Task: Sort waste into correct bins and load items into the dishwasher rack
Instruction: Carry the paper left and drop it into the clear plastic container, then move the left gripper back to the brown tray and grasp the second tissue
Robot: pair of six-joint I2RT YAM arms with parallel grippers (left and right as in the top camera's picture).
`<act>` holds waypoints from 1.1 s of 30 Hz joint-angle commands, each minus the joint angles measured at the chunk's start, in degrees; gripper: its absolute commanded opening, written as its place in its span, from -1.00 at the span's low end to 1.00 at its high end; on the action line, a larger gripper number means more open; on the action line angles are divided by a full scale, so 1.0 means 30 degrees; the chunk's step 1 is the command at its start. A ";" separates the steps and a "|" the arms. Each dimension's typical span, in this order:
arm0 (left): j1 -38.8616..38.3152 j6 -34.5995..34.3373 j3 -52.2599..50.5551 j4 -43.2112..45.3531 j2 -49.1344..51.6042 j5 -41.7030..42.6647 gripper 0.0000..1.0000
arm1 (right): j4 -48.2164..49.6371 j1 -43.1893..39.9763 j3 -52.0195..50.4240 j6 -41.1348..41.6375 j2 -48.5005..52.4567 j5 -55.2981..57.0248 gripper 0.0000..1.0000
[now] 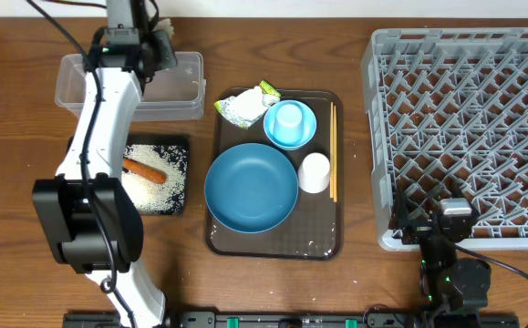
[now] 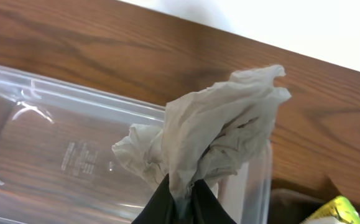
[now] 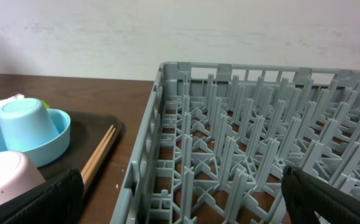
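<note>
Paper, a crumpled white wad (image 2: 217, 130), is held pinched in the closed jaws of the left gripper (image 2: 183, 205) above one end of the clear plastic rectangular tub (image 2: 55, 155). Part of the wad seems to overhang the end wall, so on release it might catch the rim and fall outside. The right gripper (image 3: 183, 190) is seen spread and empty by the grey plastic pegged rack (image 3: 229, 124).

can't see right side of rack (image 1: 464, 128) past overhead's edge. lose tub (image 1: 186, 91), black tray (image 1: 168, 141) partly under left arm (image 1: 99, 137). see only clipped wrapper (image 2: 338, 211), white cup (image 3: 9, 180) in wrist views. can't see tips of left end effector (image 2: 180, 202) inside paper wad (image 2: 217, 130).
</note>
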 commanded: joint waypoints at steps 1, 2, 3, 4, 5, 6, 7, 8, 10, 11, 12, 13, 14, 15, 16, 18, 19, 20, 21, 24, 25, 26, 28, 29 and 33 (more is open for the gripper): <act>0.0044 -0.0350 -0.0029 -0.0211 0.0699 -0.0219 -0.43 | -0.0058 -0.0211 -0.0044 0.0270 -0.0015 0.0051 0.98; 0.0044 -0.0342 -0.0029 -0.0321 0.0699 -0.0226 -0.03 | -0.0058 -0.0211 -0.0044 0.0270 -0.0015 0.0051 0.98; 0.0044 -0.0350 -0.0029 -0.0408 0.0699 -0.0219 0.04 | -0.0058 -0.0211 -0.0044 0.0270 -0.0015 0.0051 0.99; 0.0044 -0.0350 -0.0029 -0.0481 0.0685 -0.0211 0.05 | -0.0058 -0.0211 -0.0044 0.0270 -0.0015 0.0058 0.98; 0.0044 -0.0350 -0.0029 -0.0554 0.0663 -0.0211 0.08 | -0.0058 -0.0211 -0.0044 0.0270 -0.0015 0.0051 0.98; 0.0044 -0.0350 -0.0029 -0.0678 0.0648 -0.0211 0.14 | -0.0058 -0.0211 -0.0044 0.0270 -0.0015 0.0051 0.99; 0.0044 -0.0350 -0.0029 -0.0845 0.0634 -0.0204 0.20 | -0.0058 -0.0211 -0.0044 0.0270 -0.0015 0.0051 0.98; 0.0044 -0.0350 -0.0022 -0.1013 0.0597 -0.0182 0.26 | -0.0058 -0.0211 -0.0044 0.0270 -0.0015 0.0051 0.99; 0.0000 -0.0342 -0.0029 -0.1428 0.0437 0.0277 0.31 | -0.0058 -0.0211 -0.0044 0.0270 -0.0015 0.0051 0.98; -0.0044 -0.0335 -0.0022 -0.1530 0.0379 0.0823 0.32 | -0.0058 -0.0211 -0.0044 0.0270 -0.0015 0.0051 0.99; -0.0124 -0.0321 -0.0022 -0.1574 0.0284 0.1880 0.32 | -0.0058 -0.0211 -0.0044 0.0270 -0.0015 0.0051 0.99; -0.0240 -0.0007 -0.0022 -0.1588 0.0182 0.3184 0.32 | -0.0058 -0.0211 -0.0044 0.0270 -0.0015 0.0058 0.98; -0.0379 0.0597 -0.0022 -0.1588 0.0131 0.4452 0.33 | -0.0058 -0.0211 -0.0044 0.0270 -0.0015 0.0051 0.98; -0.0583 0.1224 -0.0022 -0.1596 0.0073 0.5574 0.32 | -0.0058 -0.0211 -0.0044 0.0270 -0.0015 0.0051 0.99; -0.0852 0.1705 -0.0022 -0.1639 0.0058 0.6404 0.32 | -0.0058 -0.0211 -0.0044 0.0270 -0.0015 0.0051 0.98; -0.1690 0.2273 -0.0029 -0.1851 0.0058 0.6783 0.32 | -0.0058 -0.0211 -0.0044 0.0270 -0.0015 0.0051 0.99; -0.2157 0.2718 -0.0029 -0.1967 0.0066 0.6601 0.32 | -0.0058 -0.0211 -0.0044 0.0270 -0.0015 0.0051 0.98; -0.2725 0.3140 -0.0029 -0.2040 0.0087 0.6142 0.32 | -0.0058 -0.0211 -0.0044 0.0270 -0.0015 0.0051 0.98; -0.3242 0.3330 -0.0029 -0.2047 0.0102 0.5501 0.32 | -0.0058 -0.0211 -0.0044 0.0270 -0.0015 0.0058 0.99; -0.4758 0.3898 -0.0029 -0.1967 0.0262 0.3002 0.32 | -0.0058 -0.0211 -0.0044 0.0270 -0.0015 0.0051 0.99; -0.5224 0.4087 -0.0029 -0.1931 0.0364 0.2229 0.32 | -0.0058 -0.0211 -0.0044 0.0270 -0.0015 0.0051 0.98; -0.5559 0.4335 -0.0029 -0.1880 0.0459 0.1792 0.32 | -0.0058 -0.0211 -0.0044 0.0270 -0.0015 0.0051 0.98; -0.6062 0.4721 -0.0029 -0.1807 0.0714 0.1253 0.32 | -0.0058 -0.0211 -0.0044 0.0270 -0.0015 0.0051 0.99; -0.6193 0.4707 -0.0029 -0.1749 0.0882 0.0976 0.32 | -0.0058 -0.0211 -0.0044 0.0270 -0.0015 0.0051 0.99; -0.6149 0.4692 -0.0029 -0.1698 0.1705 0.0845 0.31 | -0.0058 -0.0211 -0.0044 0.0270 -0.0007 0.0051 0.98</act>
